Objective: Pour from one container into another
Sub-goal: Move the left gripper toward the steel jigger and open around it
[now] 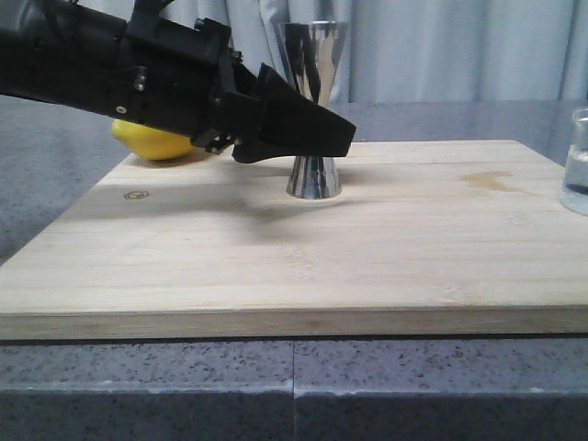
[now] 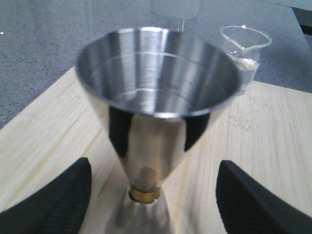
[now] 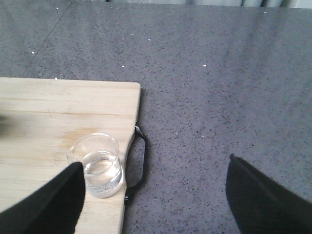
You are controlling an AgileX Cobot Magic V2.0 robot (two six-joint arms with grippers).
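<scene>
Beaker cut by frame edge; left claw hides jigger's waist.

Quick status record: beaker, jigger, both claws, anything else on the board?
beaker: upright near the board's right edge, clear liquid inside
jigger: upright mid-board, top cup looks empty
left claw: open, fingers either side of the jigger, not touching
right claw: open, to the right of the beaker, holding nothing
lemon: behind the left arm
</scene>
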